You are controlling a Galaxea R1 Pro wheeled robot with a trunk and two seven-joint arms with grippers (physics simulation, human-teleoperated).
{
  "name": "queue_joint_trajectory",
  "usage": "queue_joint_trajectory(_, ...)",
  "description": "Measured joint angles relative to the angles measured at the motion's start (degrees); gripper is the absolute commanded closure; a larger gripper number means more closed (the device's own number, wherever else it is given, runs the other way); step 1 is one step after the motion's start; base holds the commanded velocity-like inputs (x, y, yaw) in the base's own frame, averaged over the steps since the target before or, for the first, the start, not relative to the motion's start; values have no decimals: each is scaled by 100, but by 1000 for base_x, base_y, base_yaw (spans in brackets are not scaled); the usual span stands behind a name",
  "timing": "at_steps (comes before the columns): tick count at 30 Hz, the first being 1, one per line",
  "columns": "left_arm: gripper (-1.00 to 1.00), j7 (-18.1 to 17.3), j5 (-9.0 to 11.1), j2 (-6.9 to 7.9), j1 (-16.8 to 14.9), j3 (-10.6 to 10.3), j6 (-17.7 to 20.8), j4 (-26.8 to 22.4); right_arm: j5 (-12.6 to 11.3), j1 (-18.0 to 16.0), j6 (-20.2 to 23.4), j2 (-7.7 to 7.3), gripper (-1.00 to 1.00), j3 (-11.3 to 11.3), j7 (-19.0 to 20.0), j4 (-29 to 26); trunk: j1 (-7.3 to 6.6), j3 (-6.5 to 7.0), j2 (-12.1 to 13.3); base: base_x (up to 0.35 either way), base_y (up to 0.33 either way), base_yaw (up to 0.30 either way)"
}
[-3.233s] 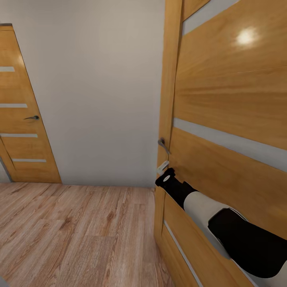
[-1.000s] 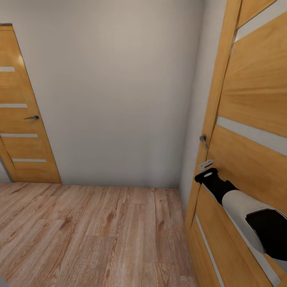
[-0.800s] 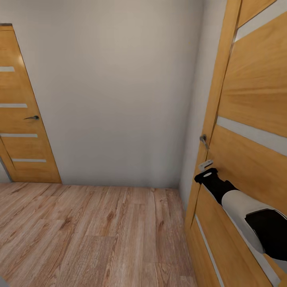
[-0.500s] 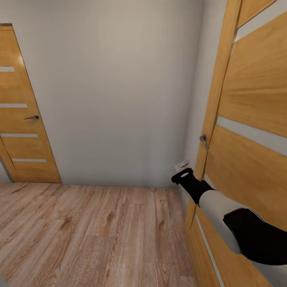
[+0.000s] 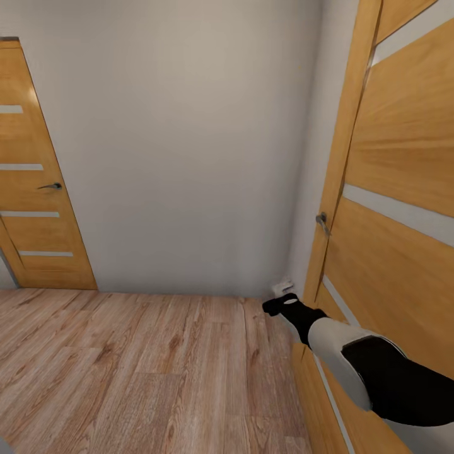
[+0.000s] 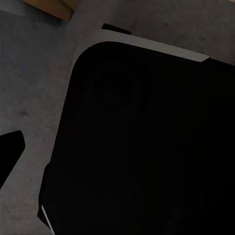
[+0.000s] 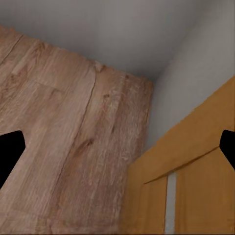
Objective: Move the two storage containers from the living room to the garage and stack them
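Bins not in sight, whereabouts unknown from here; judged as thin lidless plastic they should be light, a bit flexible and slick, best taken by the rim of a long wall. Right gripper (image 5: 284, 291) hangs low beside the open door (image 5: 391, 189), fingers spread wide on nothing; left fingers, cannot tell. Door edge, handle (image 5: 322, 221), wall (image 5: 183, 139) and second door (image 5: 34, 189) border the bare plank floor (image 5: 126, 366).
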Motion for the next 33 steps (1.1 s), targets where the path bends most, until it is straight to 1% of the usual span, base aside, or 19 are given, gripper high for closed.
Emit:
queue_joint_trajectory(1, -100, 0, -1, 0, 0, 1, 0, -1, -41, 160, -38, -99, -100, -12, 9, 32, 0, 0, 0, 0, 0, 0)
queue_joint_trajectory(2, -100, 0, -1, 0, 0, 0, 0, 0, -55, 263, -51, -152, -100, -14, 12, 43, 0, 0, 0, 0, 0, 0)
queue_joint_trajectory(3, -100, 0, -1, 1, 0, 1, 0, 0, -76, 484, -72, -239, -100, -24, 17, 57, 0, 0, 0, 0, 0, 0)
queue_joint_trajectory(5, -100, 0, 1, 0, 0, 1, 0, -1, -100, 1062, -110, -355, -100, -36, 22, 74, 0, -1, 0, 0, 0, 0)
queue_joint_trajectory(7, -100, 0, -1, 0, 0, 1, 0, -1, -110, 1979, -183, -463, -100, -53, 25, 81, 0, 0, 0, 0, 0, 0)
queue_joint_trajectory(8, -100, 0, -2, 0, 0, 1, 0, 0, -108, 2094, -197, -489, -100, -53, 25, 81, 0, 0, 0, 0, 0, 0)
queue_joint_trajectory(9, -100, 0, -2, 0, 0, 1, 0, 0, -106, 2405, -220, -539, -100, -55, 27, 82, 0, 0, -1, 0, 0, 0)
queue_joint_trajectory(10, -100, 0, -2, 0, 0, 1, 0, 0, -108, 2881, -249, -576, -100, -61, 23, 87, 0, 0, 0, 0, 0, 0)
queue_joint_trajectory(11, -100, 0, -2, 0, 0, 1, -1, 0, -107, 3000, -266, -589, -100, -61, 22, 87, 0, 0, -1, 0, 0, 0)
queue_joint_trajectory(12, -100, 0, -2, 0, 0, 1, -1, 0, -106, 3282, -306, -610, -100, -63, 23, 88, 0, 0, -1, 0, 0, 0)
queue_joint_trajectory(14, -100, 0, -3, 0, 0, 1, 0, 0, -108, 3629, -346, -626, -100, -65, 23, 88, 0, -1, -1, 0, 0, 0)
queue_joint_trajectory(17, -100, 0, -3, 0, 0, 1, 0, 0, -113, 4402, -402, -645, -100, -67, 22, 88, 0, -1, -1, 0, 0, 0)
queue_joint_trajectory(24, -100, 0, -3, -1, 0, 1, 0, 0, -106, 5290, -460, -652, -100, -63, 3, 86, 0, 0, -1, 0, 0, 0)
queue_joint_trajectory(28, -100, 1, -3, 0, 0, 1, -1, 1, -104, 5394, -462, -658, -100, -60, -2, 84, 0, 0, -1, 0, 0, 0)
queue_joint_trajectory(33, -100, 1, -3, 0, 0, 1, -1, 1, -99, 5423, -475, -686, -100, -59, -2, 84, 0, 0, -1, 0, 0, 0)
